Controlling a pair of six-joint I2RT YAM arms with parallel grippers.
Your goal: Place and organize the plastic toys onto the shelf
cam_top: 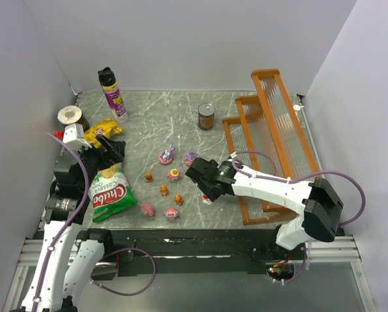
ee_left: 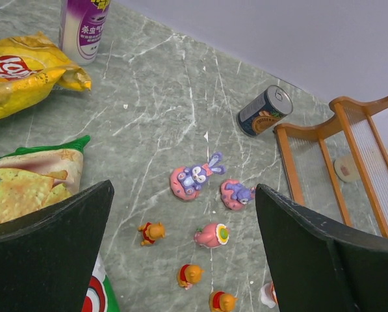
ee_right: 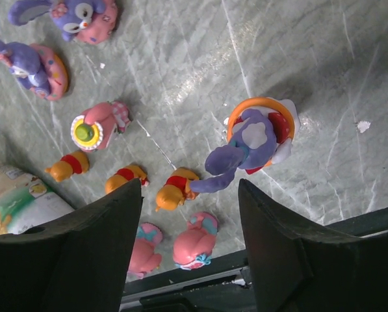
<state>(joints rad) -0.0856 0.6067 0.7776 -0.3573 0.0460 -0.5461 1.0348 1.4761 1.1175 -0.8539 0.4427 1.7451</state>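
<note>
At the far left the left gripper [cam_top: 112,151] hangs above the table [cam_top: 181,123]. Its fingers are spread wide with nothing between them. Beside it lie two snack bags: one yellow bag [cam_top: 103,130] and, nearer the front edge, one green bag [cam_top: 109,195]. One purple spray can [cam_top: 112,94] stands upright behind the yellow bag.

Right of the green bag, nine toys [cam_top: 163,190] are scattered on the table, all of them apart from the shelf. There are three orange toys [ee_right: 125,179] in a loose line. Two round pink toys [ee_right: 197,240] lie nearest the front edge. One pink toy with a yellow-and-green disc [ee_right: 96,127] lies in the middle. Two purple long-eared toys on pink bases [ee_right: 31,65] lie farthest back. One purple toy on an orange-ringed base [ee_right: 255,140] is the rightmost, near the shelf's front corner.

One drink can [cam_top: 206,117] stands behind the toys.

The right gripper [cam_top: 202,182] is over that rightmost toy. Its fingers are apart and grip nothing. In the wrist view the toy shows just past the gap between them.

One shelf [cam_top: 271,140], stepped in three tiers, fills the right side of the table.
</note>
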